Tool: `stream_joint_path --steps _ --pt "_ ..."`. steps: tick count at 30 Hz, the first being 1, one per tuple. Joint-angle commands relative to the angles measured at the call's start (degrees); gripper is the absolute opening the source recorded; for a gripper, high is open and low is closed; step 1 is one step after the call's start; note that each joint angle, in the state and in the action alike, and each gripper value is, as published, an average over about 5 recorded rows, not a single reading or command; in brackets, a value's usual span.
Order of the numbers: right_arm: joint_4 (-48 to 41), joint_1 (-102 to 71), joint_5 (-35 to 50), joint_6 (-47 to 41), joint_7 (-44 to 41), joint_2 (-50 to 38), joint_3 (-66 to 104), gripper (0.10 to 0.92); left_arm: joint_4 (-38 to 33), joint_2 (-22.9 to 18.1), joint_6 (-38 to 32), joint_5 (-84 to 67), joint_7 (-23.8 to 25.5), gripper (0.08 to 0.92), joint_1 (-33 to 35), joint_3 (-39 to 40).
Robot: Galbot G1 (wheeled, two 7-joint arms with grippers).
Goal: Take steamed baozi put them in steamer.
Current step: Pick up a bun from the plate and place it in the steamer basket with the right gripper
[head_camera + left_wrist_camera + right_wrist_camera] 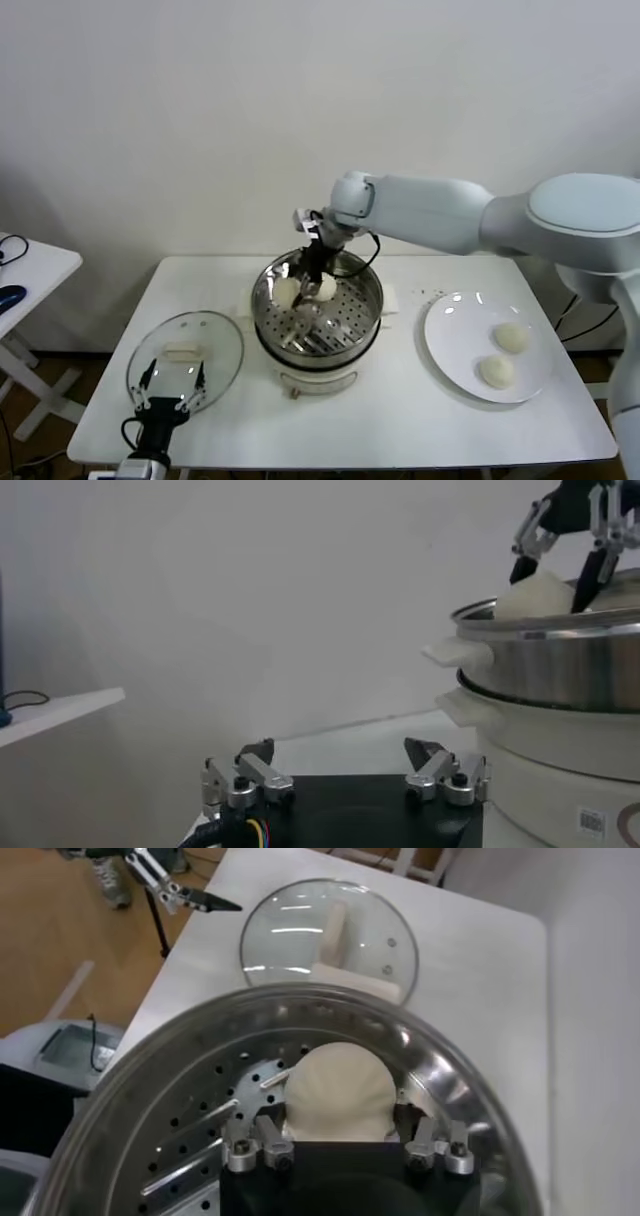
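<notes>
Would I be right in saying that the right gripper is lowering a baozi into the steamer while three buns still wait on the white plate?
Not quite: the white plate holds two buns, as the head view shows. The right gripper does hold a baozi inside the steamer.

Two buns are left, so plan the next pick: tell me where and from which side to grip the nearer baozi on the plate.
Grip the nearer baozi across its round sides, coming straight down from above. It sits dome-up on the flat white plate, apart from the other baozi, so there looks to be room for the fingers on either side. Close gently; it appears soft.
</notes>
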Motion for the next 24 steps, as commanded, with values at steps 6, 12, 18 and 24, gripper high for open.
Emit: stream_joint_path --steps 6,12,18,24 --pt "0.11 -2.36 -1.75 -0.14 0.25 1.02 -0.32 0.704 0.25 -0.09 0.05 -0.04 -0.03 0.823 -0.01 0.06" --pt "0.44 -2.47 -2.60 -0.07 0.23 0.85 -0.37 0.704 0.30 -0.08 0.06 -0.09 -0.03 0.823 -0.04 0.02" --pt "0.45 -2.68 -3.38 0.03 0.31 0.94 -0.40 0.705 0.44 -0.12 0.03 -0.11 -0.04 0.823 0.00 0.02" --pt "0.95 -2.85 -4.33 0.46 0.49 0.44 -0.42 0.791 0.42 -0.19 0.02 -0.18 -0.08 0.823 0.03 -0.01"
